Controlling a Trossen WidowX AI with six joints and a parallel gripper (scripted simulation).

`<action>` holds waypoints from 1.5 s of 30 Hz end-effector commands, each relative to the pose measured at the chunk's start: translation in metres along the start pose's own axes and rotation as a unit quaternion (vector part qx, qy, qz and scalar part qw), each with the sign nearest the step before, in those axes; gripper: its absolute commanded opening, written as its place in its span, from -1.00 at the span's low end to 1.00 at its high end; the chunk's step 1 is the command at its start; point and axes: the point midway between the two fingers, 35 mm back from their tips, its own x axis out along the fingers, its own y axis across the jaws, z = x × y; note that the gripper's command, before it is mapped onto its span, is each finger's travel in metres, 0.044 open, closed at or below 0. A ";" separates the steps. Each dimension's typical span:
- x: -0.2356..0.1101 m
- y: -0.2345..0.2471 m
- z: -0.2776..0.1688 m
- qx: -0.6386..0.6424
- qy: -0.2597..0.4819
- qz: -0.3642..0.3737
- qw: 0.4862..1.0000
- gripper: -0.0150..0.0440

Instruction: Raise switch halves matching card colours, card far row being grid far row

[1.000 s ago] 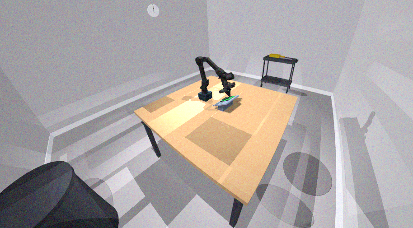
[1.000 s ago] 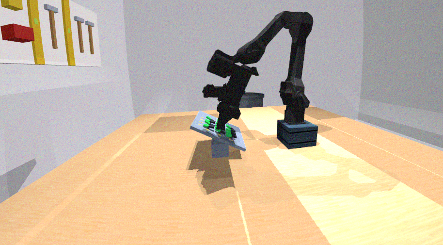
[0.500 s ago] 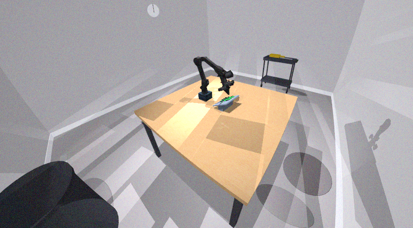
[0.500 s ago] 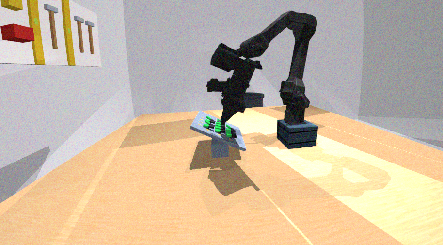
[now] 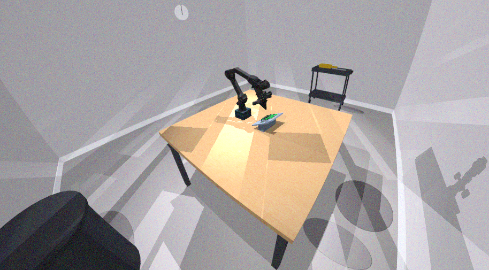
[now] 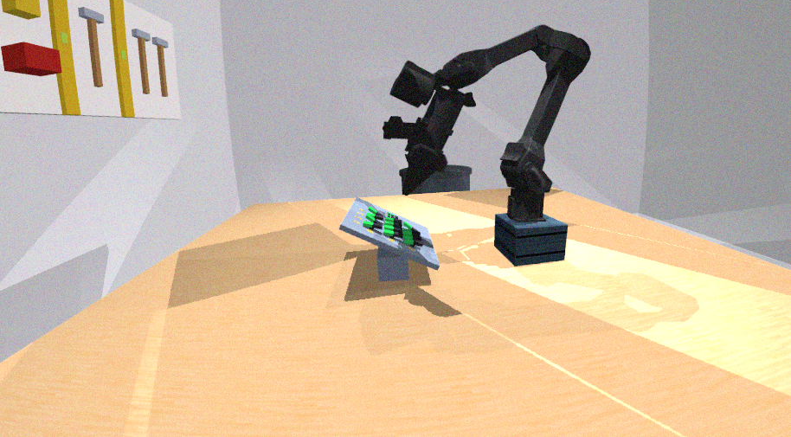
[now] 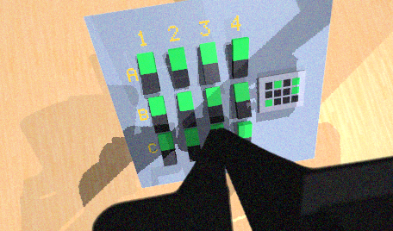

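The light blue switch panel [image 5: 260, 121] [image 6: 356, 216] [image 7: 112, 49] stands tilted on a small grey post in the middle of the table. It carries three rows, A to C, of four green-and-dark-grey rocker switches [image 7: 148, 72] each. The small card [image 7: 281, 91] lies at the grid's right. Its far row reads dark, green, dark, green. Its middle row is dark except the last square. Its near row is green first, then dark. My gripper [image 5: 265, 107] [image 6: 408, 189] [image 7: 217, 135] is shut and empty. It hangs clear above the panel's near side. In the wrist view it hides part of row C.
The arm's dark blue base block [image 5: 242, 113] [image 6: 530, 240] stands beside the panel. A black cart [image 5: 330, 83] stands off the table by the far wall. A dark cylinder [image 6: 449, 178] stands behind the table. A tool board [image 6: 87, 41] hangs on the wall.
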 end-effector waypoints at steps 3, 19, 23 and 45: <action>0.000 -0.037 -0.015 -0.002 0.002 -0.001 1.000 -0.49; 0.044 -0.037 -0.017 -0.002 -0.012 -0.001 1.000 -0.49; 0.046 -0.037 -0.017 -0.002 -0.012 -0.001 1.000 -0.49; 0.059 -0.037 -0.016 -0.002 -0.012 -0.001 1.000 -0.49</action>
